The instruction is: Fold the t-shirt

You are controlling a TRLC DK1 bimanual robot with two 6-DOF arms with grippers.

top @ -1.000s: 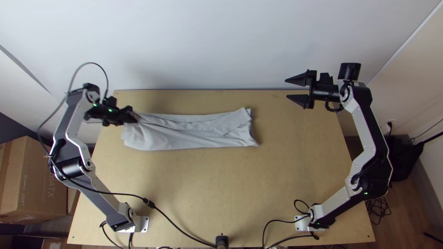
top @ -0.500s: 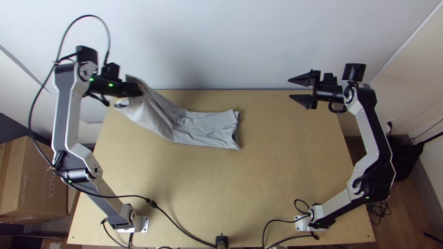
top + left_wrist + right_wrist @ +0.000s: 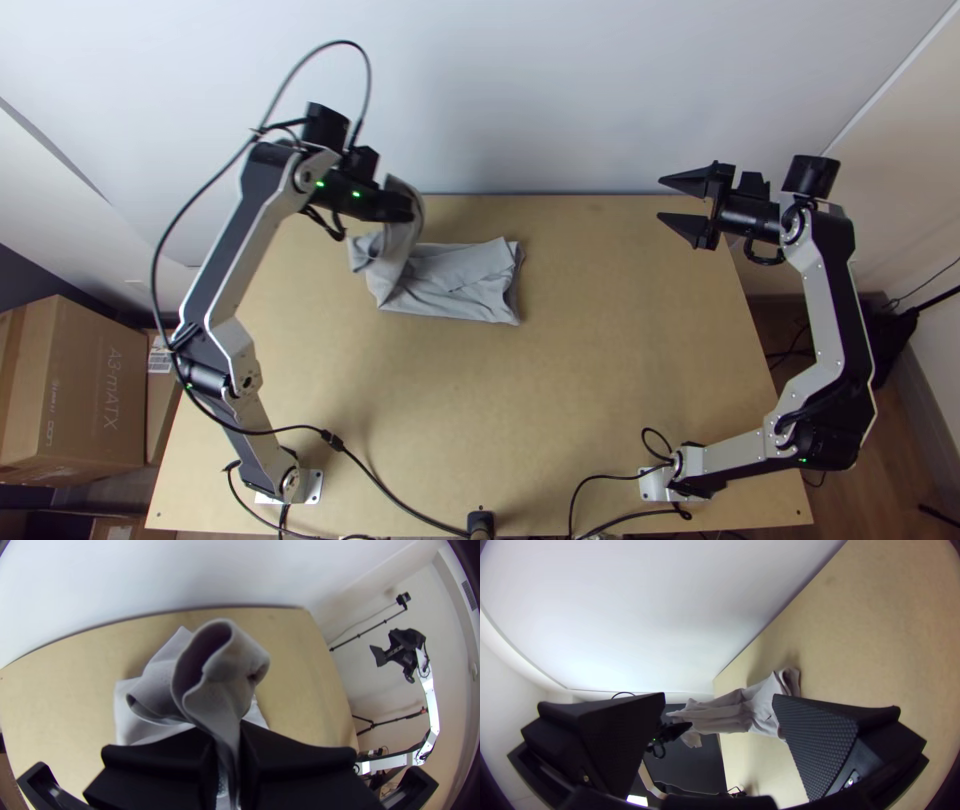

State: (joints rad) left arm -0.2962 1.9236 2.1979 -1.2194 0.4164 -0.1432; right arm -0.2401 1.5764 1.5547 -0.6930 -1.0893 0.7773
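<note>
While the grey t-shirt (image 3: 460,278) is clamped by the left gripper (image 3: 408,208), its pinched part is mostly hidden! The right gripper (image 3: 661,198) is spread wide.

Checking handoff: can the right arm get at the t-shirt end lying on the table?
Probably yes. The right gripper is open, and nothing visible stands between it and that end of the t-shirt. The left gripper holds the opposite, raised end, likely not blocking.

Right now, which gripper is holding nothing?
The right gripper: it stands open and empty, while the left gripper is shut on the grey t-shirt.
</note>
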